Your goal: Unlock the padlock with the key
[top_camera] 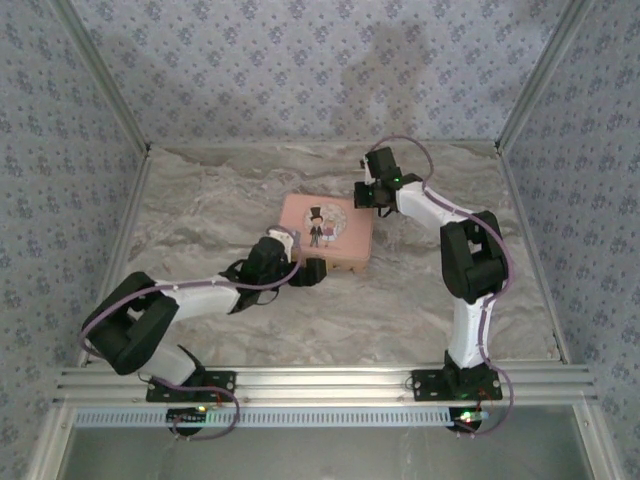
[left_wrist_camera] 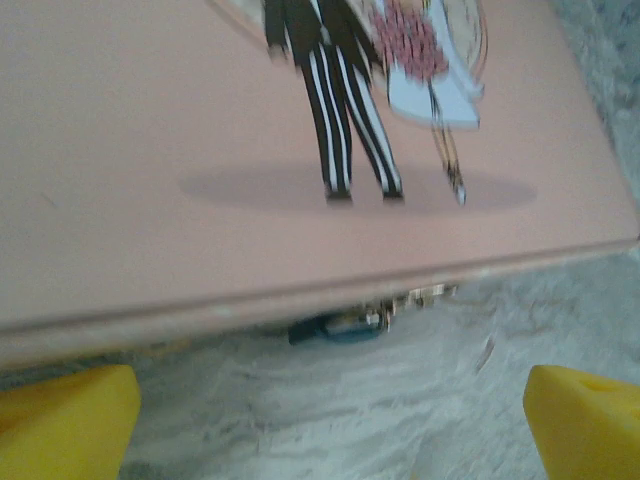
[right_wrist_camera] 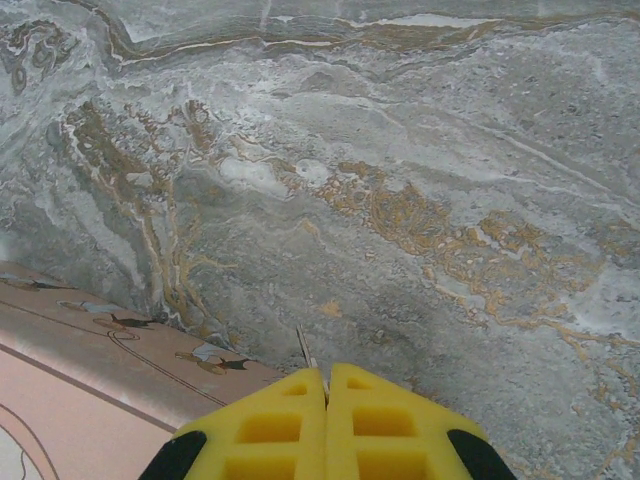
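A pink box point(top_camera: 325, 232) with a bride-and-groom picture lies mid-table. In the left wrist view the padlock point(left_wrist_camera: 338, 326), small and bluish with a metal hasp point(left_wrist_camera: 425, 296), hangs under the front edge of the box point(left_wrist_camera: 150, 200). My left gripper point(top_camera: 312, 272) hovers just in front of that edge, and its yellow fingertips point(left_wrist_camera: 60, 425) stand wide apart with nothing between them. At the box's far right corner my right gripper point(top_camera: 362, 195) is shut. A thin metal key blade point(right_wrist_camera: 304, 345) sticks out from between its pressed fingers point(right_wrist_camera: 327, 378), above the marbled cloth beside the box point(right_wrist_camera: 80, 380).
Marbled grey cloth point(top_camera: 430, 300) covers the table. Patterned walls with aluminium posts point(top_camera: 110, 90) close in the back and both sides. An aluminium rail point(top_camera: 320, 380) runs along the near edge by the arm bases.
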Robot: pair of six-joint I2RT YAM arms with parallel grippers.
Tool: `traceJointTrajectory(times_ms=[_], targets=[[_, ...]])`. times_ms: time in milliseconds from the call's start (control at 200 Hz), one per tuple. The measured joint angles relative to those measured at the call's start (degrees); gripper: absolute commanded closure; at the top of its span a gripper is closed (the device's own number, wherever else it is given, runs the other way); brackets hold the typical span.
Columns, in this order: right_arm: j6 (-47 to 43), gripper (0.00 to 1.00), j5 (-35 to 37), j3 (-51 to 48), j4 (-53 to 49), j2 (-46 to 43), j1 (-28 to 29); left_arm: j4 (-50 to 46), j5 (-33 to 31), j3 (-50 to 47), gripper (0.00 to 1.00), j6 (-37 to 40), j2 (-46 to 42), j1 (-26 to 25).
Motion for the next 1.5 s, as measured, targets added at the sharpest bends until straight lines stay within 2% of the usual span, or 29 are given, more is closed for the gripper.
traceJointTrajectory(times_ms=[120,280,410,750,944,1254,1499], targets=[[-0.13,1.0,0.0,-0.11,0.13,-0.02,0.48,5.46,-1.64,-2.23,0.02,1.29,2.03,-2.89],[-0.13,1.0,0.0,-0.83,0.98,-0.33,0.63,12.46,-3.39,-2.4,0.02,2.51,6.27,-3.43],[-0.13,1.0,0.31,-1.29,2.1,-0.35,0.61,15.32,-4.02,-2.36,0.02,3.76,8.96,-4.02],[-0.59,1.0,1.75,-2.38,4.85,-0.46,0.0,19.34,-3.34,0.04,0.11,6.6,14.62,-4.57],[-0.98,1.0,2.45,-3.3,5.4,-1.11,-0.13,23.63,2.49,0.79,0.2,7.1,17.2,-4.55],[-1.03,1.0,2.64,-3.63,5.27,-1.49,0.0,27.54,11.78,1.42,0.18,4.79,18.78,-3.06],[-1.03,1.0,2.99,-4.26,5.38,-1.95,0.11,30.12,13.79,0.52,0.16,2.25,19.08,-1.75]])
